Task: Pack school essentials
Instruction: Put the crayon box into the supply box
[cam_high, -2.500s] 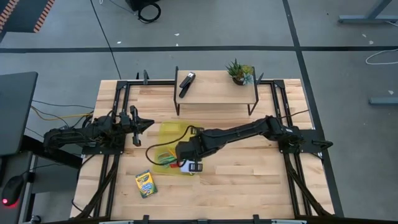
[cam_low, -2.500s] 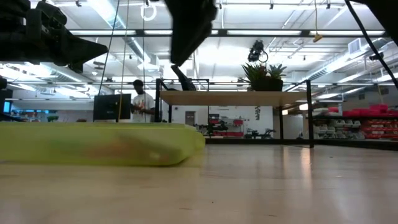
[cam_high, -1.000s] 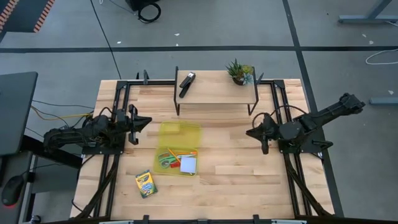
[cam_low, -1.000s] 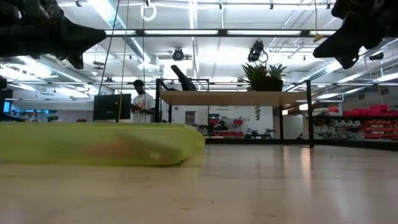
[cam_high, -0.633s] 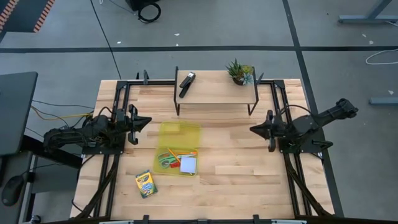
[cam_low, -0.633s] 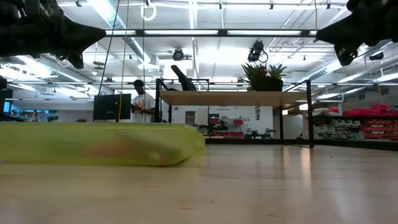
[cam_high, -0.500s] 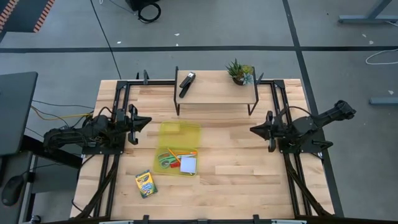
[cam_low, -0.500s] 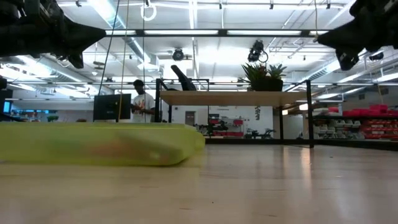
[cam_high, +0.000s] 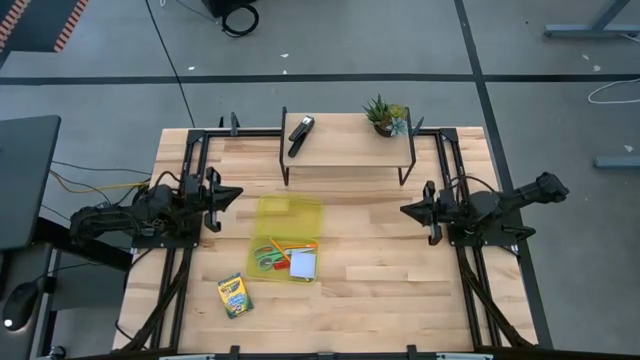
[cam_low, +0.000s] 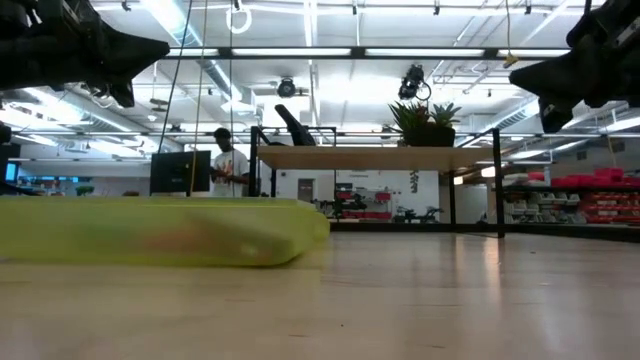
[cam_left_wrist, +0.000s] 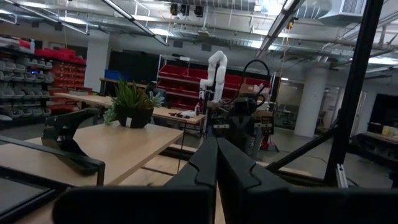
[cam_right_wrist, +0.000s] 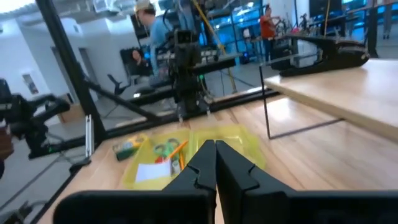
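Note:
A yellow-green translucent pouch (cam_high: 287, 236) lies flat on the table's middle left; on its near part lie green-handled scissors (cam_high: 268, 260), an orange pen (cam_high: 293, 247) and a pale blue notepad (cam_high: 303, 263). The crayon box (cam_high: 235, 296) lies flat on the wood near the front left. The pouch also shows in the low view (cam_low: 160, 230) and the right wrist view (cam_right_wrist: 186, 149). My left gripper (cam_high: 236, 194) is shut and empty at the table's left side. My right gripper (cam_high: 404, 210) is shut and empty at the table's right side, above the wood.
A small raised shelf (cam_high: 348, 140) stands at the table's far edge, carrying a black stapler (cam_high: 300, 132) and a small potted plant (cam_high: 385, 116). Bare wood lies between the pouch and my right gripper. People show in the room beyond.
My right arm has drawn back from the pouch to the table's right side, rising a little, and is still moving. The notepad lies on the pouch where the gripper was. My left arm has risen a little.

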